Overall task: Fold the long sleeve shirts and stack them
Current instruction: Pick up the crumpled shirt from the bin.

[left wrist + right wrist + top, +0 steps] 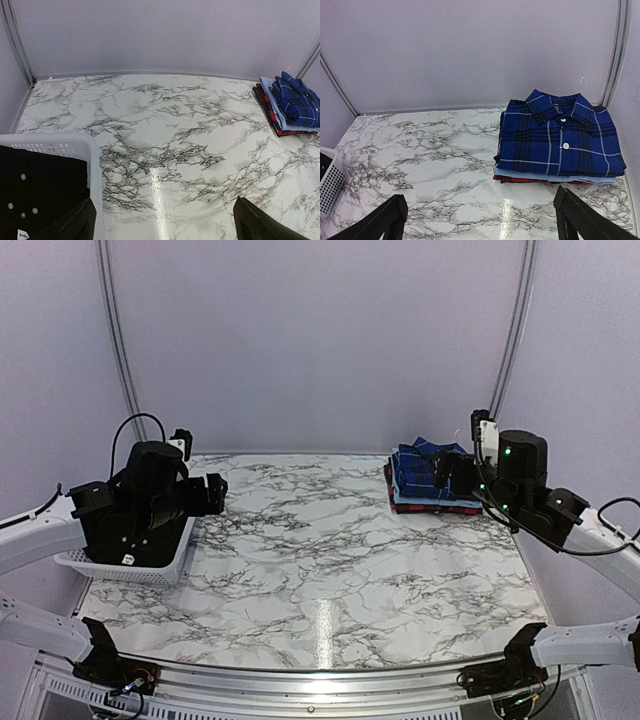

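Left gripper (164, 210) and right gripper (481, 205) are both spread wide, jaws holding nothing.

Left one hangs over the near left side of the marble table (165, 125), just beside the white mesh basket (75, 140), and the black shirt (40, 185) with its little white buttons lies inside that basket. Right one faces the folded stack in the far right corner: blue plaid shirt (555, 140) on top with its collar toward the back wall, light blue shirt (520, 173) under it, red shirt (520, 179) at the bottom.
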Robot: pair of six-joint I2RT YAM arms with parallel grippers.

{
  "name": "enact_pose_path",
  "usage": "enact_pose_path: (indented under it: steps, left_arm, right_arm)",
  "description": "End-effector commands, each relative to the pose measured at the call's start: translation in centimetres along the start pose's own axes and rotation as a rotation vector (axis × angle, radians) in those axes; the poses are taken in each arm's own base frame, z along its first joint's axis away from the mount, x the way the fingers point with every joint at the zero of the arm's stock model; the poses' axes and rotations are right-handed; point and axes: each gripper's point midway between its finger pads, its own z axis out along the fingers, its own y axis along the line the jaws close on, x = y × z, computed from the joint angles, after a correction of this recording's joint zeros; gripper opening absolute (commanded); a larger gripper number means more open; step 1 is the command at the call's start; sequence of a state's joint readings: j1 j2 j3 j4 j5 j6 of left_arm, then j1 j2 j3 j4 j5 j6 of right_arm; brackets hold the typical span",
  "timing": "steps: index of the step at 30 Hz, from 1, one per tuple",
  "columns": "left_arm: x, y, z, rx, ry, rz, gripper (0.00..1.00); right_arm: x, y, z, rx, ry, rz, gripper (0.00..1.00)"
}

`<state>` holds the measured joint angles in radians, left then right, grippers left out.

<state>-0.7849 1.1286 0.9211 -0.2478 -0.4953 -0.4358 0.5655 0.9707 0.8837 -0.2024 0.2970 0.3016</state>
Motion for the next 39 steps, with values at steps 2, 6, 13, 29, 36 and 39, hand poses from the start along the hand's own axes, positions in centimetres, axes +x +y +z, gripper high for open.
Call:
enact_pose_path:
  steps: [2,6,13,29,36,39]
  left_arm:
    - [-1.3,-0.4,-0.9,0.023,-0.018,0.011,0.99]
    - [-1.2,0.1,-1.0,0.002,-0.017,0.007,0.99]
    - [-1.3,1.4,-1.6,-0.053,-0.031,-0.004,0.99]
    - [1.8,13.6,-4.3,-0.476,0.062,-0.268,0.99]
    - [5.8,18.9,-0.3,-0.658,0.267,-0.307,0.99]
    - [8.3,21.0,1.5,-0.705,0.351,-0.346,0.99]
  right_arm:
    - [-0.6,0.3,-0.4,-0.016,-0.023,-0.008,0.99]
    - [-0.6,0.2,-0.6,-0.013,-0.024,-0.011,0.99]
    - [0.2,-0.3,-0.2,0.019,0.016,-0.019,0.98]
    - [0.3,1.8,0.2,-0.096,0.000,-0.068,0.98]
    - [0.6,2.4,0.4,-0.134,0.001,-0.078,0.99]
    - [0.7,2.5,0.1,-0.152,-0.012,-0.075,0.99]
